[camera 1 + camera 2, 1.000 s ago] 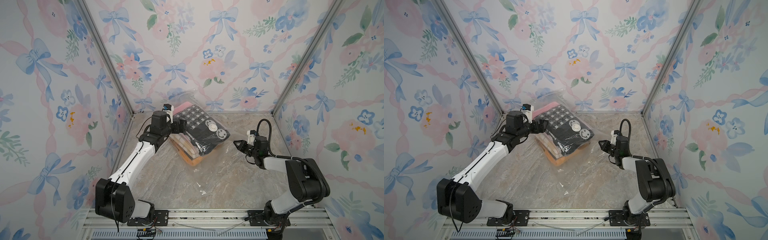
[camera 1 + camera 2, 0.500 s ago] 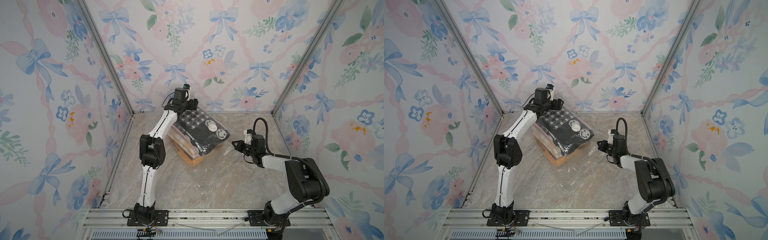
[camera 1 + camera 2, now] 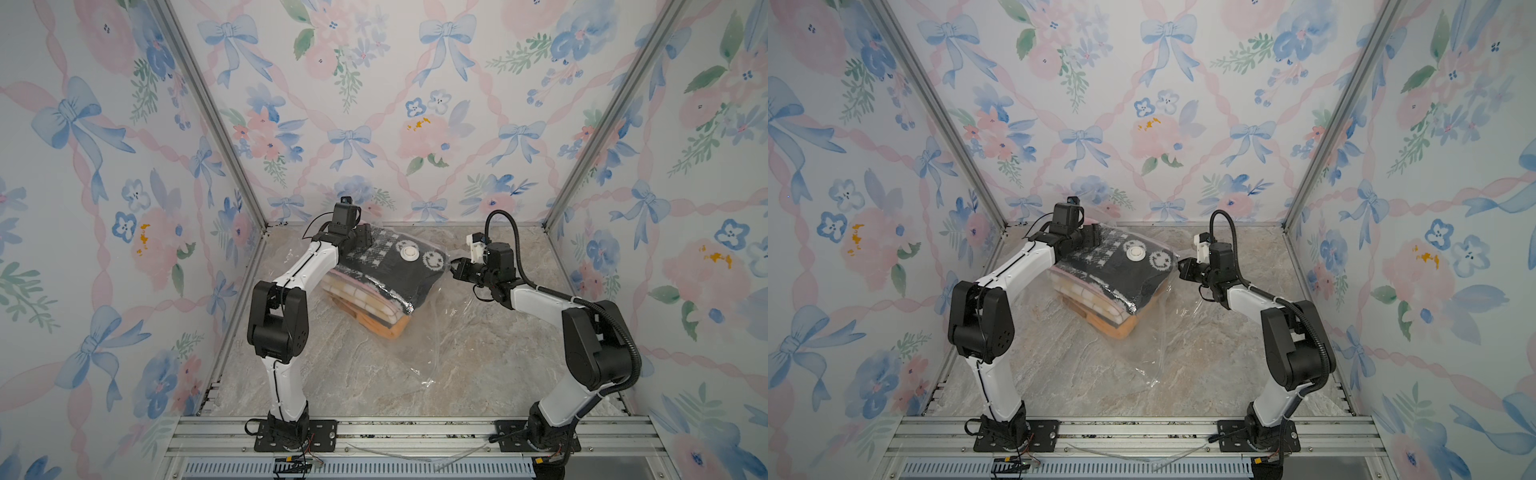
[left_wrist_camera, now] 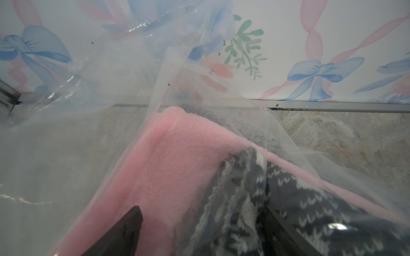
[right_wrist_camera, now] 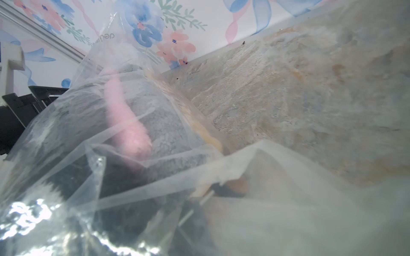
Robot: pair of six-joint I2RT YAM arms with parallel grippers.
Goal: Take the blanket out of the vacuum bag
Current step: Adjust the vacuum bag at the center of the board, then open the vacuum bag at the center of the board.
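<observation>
Two arms reach toward one vacuum bag [image 3: 417,345], which lies on the marble-patterned table [image 3: 332,386] near the back wall, a little left of the middle. The bag is clear and crinkled, and its loose part spreads flat on the table toward the front.

Inside it sits a stack of folded blankets [image 3: 374,299]. A dark blanket [image 3: 386,276] with white marks and smiling faces is on top. Under it are a pink layer, a cream checked layer and an orange one at the bottom. A round white valve cap [image 3: 409,253] sits on the upper face of the bag, over the dark blanket.

The left gripper [image 3: 362,240] is at the back left corner of the stack. In the left wrist view its two dark fingers [image 4: 124,232] stand wide apart, with the pink blanket [image 4: 177,166] and the dark knit between them, and they close on nothing. Plastic film lies all around, and I cannot tell if the fingers are inside the bag's mouth or over the film.

The right gripper [image 3: 454,268] is at the right edge of the bag, just beside a smiling face, with its jaws pressed together. The right wrist view is filled with film very close to the lens. I cannot tell if any film is caught between the jaws.
</observation>
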